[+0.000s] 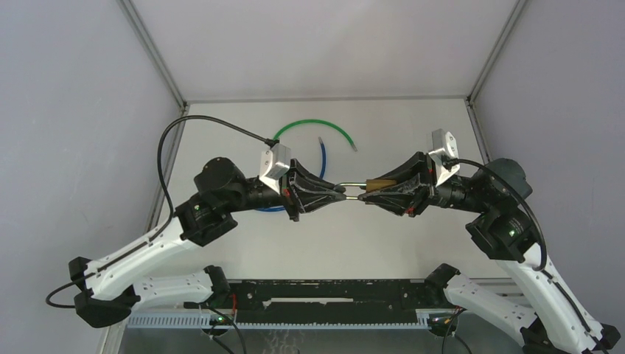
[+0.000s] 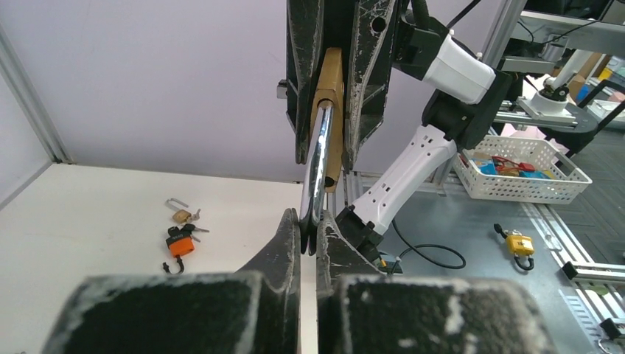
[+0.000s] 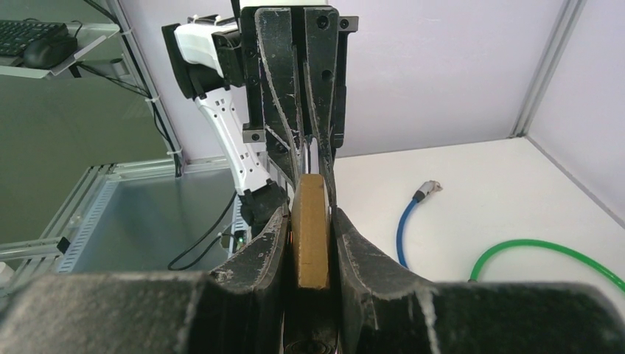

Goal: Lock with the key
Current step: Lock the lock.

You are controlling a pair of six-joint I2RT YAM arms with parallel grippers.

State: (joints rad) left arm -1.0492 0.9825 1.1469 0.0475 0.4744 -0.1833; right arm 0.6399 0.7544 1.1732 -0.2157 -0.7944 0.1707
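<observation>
A brass padlock [image 1: 379, 183] with a silver shackle [image 1: 352, 186] hangs in mid-air between my two grippers, above the table's middle. My right gripper [image 1: 366, 193] is shut on the brass body [image 3: 310, 228], which stands edge-on between its fingers. My left gripper [image 1: 343, 190] is shut on the bend of the shackle [image 2: 315, 169]; in the left wrist view the body [image 2: 330, 88] sits beyond it between the right fingers [image 2: 368, 81]. The two grippers point tip to tip. The body's keyhole end is hidden inside my right gripper [image 3: 310, 212], and no key shows at this padlock.
A green cable [image 1: 313, 124] and a blue cable [image 1: 322, 158] lie on the table behind the grippers. The left wrist view shows an orange padlock [image 2: 180, 245] and a small brass padlock with keys [image 2: 180, 214] on the table, and a white basket [image 2: 519, 177] beyond its edge.
</observation>
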